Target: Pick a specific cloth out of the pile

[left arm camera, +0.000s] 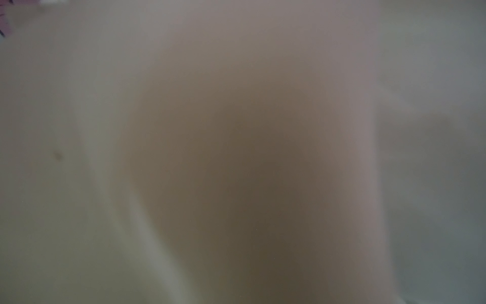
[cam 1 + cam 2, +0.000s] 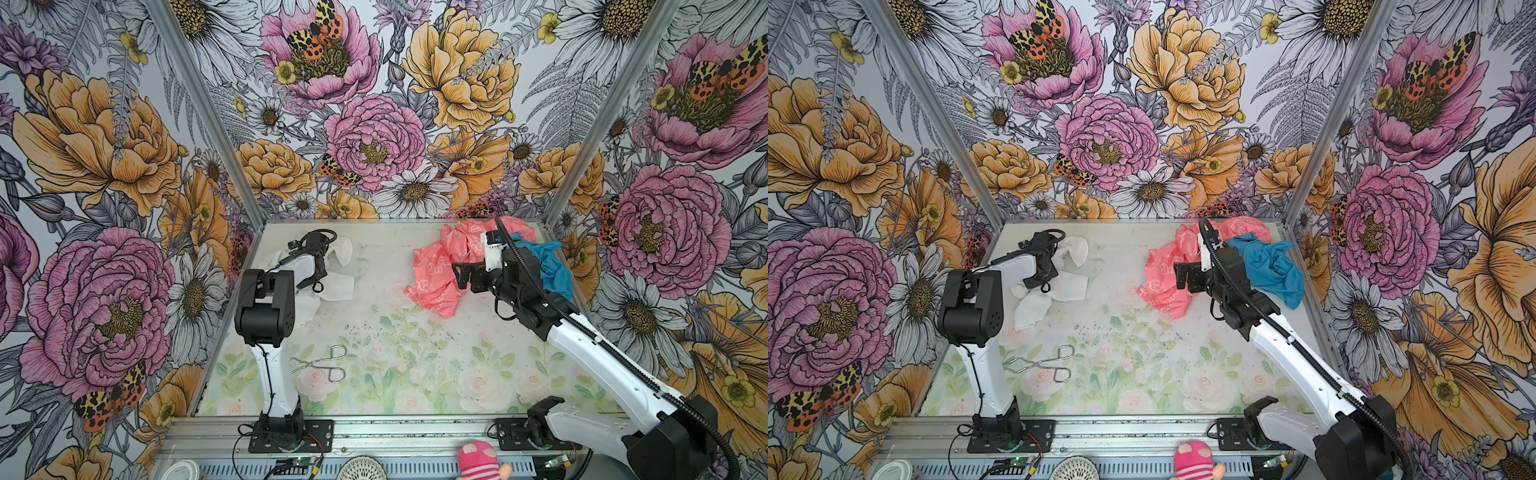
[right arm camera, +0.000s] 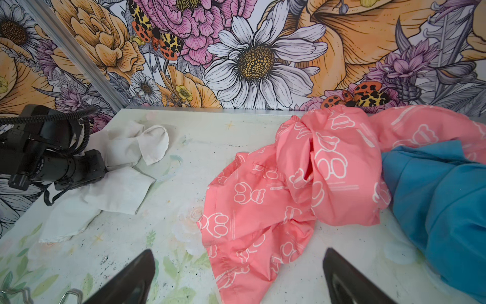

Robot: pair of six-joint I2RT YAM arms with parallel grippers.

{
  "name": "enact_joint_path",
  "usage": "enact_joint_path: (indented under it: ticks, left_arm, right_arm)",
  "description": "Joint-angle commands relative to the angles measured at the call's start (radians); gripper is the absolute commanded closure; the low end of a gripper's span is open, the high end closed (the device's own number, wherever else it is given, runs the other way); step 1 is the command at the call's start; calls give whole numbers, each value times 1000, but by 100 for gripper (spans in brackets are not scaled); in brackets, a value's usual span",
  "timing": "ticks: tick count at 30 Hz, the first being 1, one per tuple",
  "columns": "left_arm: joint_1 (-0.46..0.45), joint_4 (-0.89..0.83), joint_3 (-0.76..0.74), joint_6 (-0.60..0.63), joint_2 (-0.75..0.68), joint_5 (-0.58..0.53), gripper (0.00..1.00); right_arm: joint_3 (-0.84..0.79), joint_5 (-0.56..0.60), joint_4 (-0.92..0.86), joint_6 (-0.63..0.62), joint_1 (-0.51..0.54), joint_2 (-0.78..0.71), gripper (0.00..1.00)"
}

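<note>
Because the job is to get one piece out of a heap, what counts is that the white cloth (image 2: 338,286) lies crumpled alone at about ten o'clock on the table (image 2: 374,257), well apart from the pile (image 2: 478,257) at about two o'clock, where only the pink cloth (image 2: 432,274) and the blue cloth (image 2: 548,270) are bunched together, the blue one against the pink one's right side. The left gripper (image 2: 319,270) is pressed down into the white cloth with its jaws closed. Its fingertips are buried in the folds, and its wrist camera shows nothing but blurred pale fabric right against the lens, so I judge that it has a fold pinched. The right gripper (image 3: 238,251) hangs high over the pink cloth with its jaws spread wide and nothing between them, probably waiting to pin the pile down so nothing trails after the white one. Metal tongs (image 2: 320,363) lie unused at about eight o'clock. The separation looks essentially done, and what seems left is letting go.
</note>
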Motion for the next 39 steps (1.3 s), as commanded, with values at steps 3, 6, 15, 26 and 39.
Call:
enact_joint_path:
  ticks: [3, 6, 15, 26, 39]
  left_arm:
    - [15, 21, 21, -32, 8, 83, 88]
    - [14, 21, 18, -27, -34, 85, 79]
    - [-17, 21, -40, -10, -319, 61, 23]
    - [-166, 137, -214, 163, -723, -55, 1]
    - [-152, 985, -1012, 487, -1235, -100, 1]
  right_arm:
    - [-10, 5, 21, -4, -16, -22, 1]
    - [-5, -1, 20, -2, -17, -19, 0]
    - [-6, -7, 21, -13, -23, -46, 1]
    - [-66, 65, 55, -59, -33, -135, 1]
    - [-478, 296, 383, -49, -165, -366, 1]
